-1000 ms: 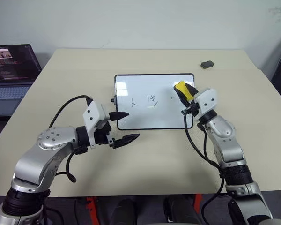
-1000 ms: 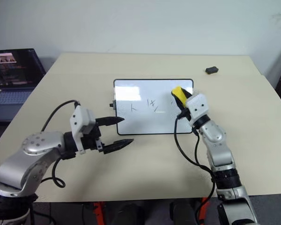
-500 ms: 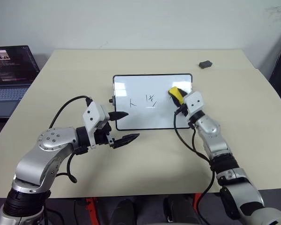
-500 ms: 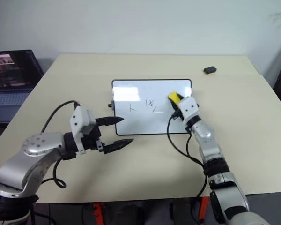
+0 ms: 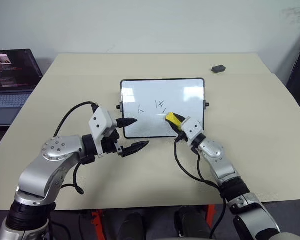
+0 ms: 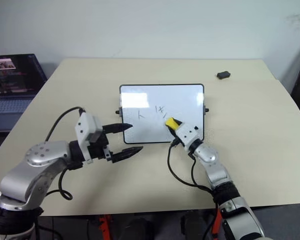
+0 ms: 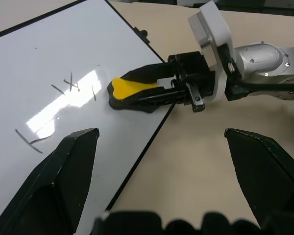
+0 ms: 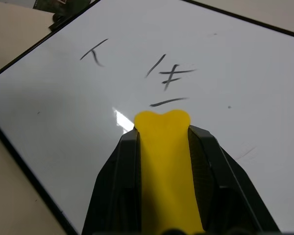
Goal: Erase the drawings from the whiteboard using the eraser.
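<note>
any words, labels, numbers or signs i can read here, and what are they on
No readable words, brands or numbers.
Small glossy white whiteboard with thin black frame: thin dark marker drawings, loose strokes, one like a "T", not legible as text.
Open laptop screen at the table's left: lines of text and small images, too small to read.
Bright yellow block eraser, small dark grey lump: no marking visible.

A bright yellow eraser [image 8: 164, 161] sits between black fingers [image 8: 112, 186], just beside thin dark drawings [image 8: 166, 78] on the glossy white, black-framed whiteboard [image 5: 140, 92].
</note>
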